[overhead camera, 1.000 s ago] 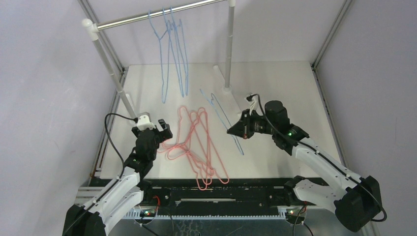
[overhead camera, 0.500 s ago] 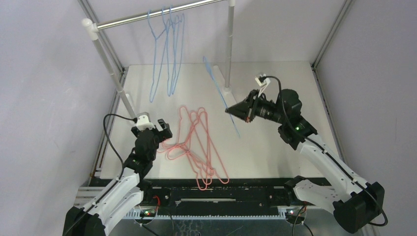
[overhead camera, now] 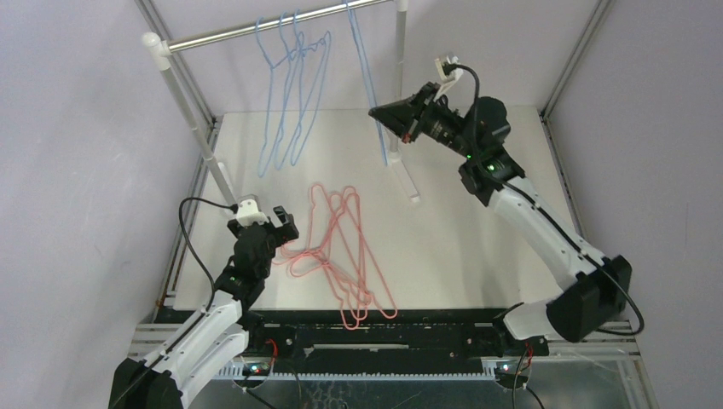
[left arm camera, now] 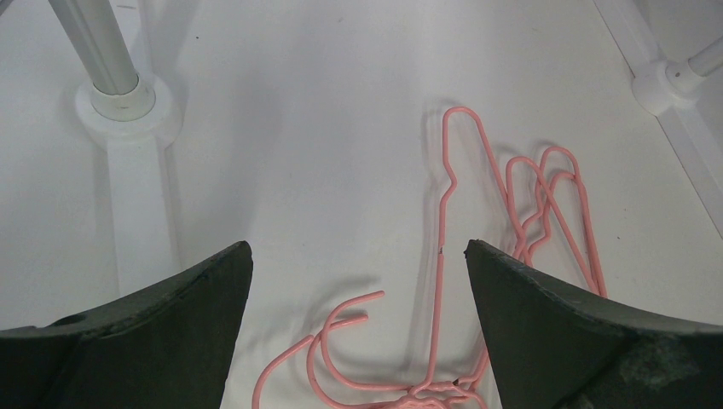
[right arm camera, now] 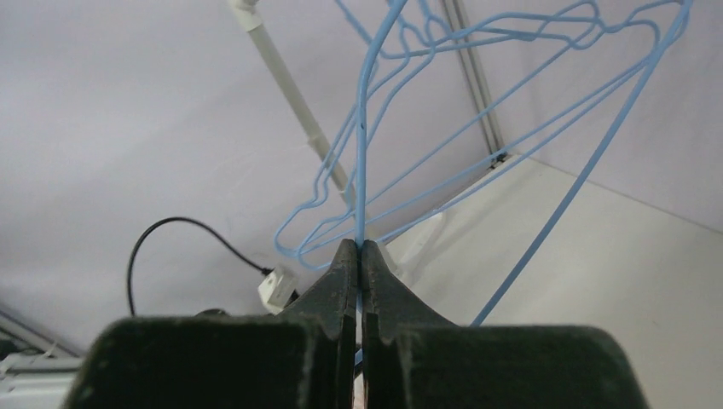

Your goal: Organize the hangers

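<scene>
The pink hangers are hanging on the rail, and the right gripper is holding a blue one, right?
Not quite. The pink hangers lie flat on the table, not hanging on the rail, as the top external view shows. The right gripper is indeed holding a blue hanger.

Pretty clearly a robotics lab cell, not anyone's closet: bare white table (overhead camera: 477,256) boxed in by plain lilac walls (overhead camera: 77,128), aluminium struts (overhead camera: 575,60) at 11 and 1 o'clock, two arm bases on a toothed strip (overhead camera: 384,368) at 6, mini rail (overhead camera: 256,28) at 12.
</scene>
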You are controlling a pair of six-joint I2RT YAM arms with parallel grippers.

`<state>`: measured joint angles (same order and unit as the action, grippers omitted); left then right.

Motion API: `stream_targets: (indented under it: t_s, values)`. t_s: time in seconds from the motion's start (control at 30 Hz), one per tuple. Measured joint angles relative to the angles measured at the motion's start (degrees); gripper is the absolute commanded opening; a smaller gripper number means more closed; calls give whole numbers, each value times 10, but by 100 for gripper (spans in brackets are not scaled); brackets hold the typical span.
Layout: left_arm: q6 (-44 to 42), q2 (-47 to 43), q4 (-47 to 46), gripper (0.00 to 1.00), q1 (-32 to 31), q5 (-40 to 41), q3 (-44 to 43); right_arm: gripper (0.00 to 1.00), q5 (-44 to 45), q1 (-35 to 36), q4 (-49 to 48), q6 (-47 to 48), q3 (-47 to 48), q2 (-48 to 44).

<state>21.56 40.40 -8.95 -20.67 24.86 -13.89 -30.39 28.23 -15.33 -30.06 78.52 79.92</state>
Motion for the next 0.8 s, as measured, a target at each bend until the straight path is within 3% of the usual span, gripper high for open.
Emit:
stream_targets:
  t_s: [0.4,0.8]
  values:
    - [0,1,0,99,0,0,0,0,14,4,-24,-8,134,202]
    - [0,14,-11,99,0,-9,0,0,0,49,-5,-9,248,293]
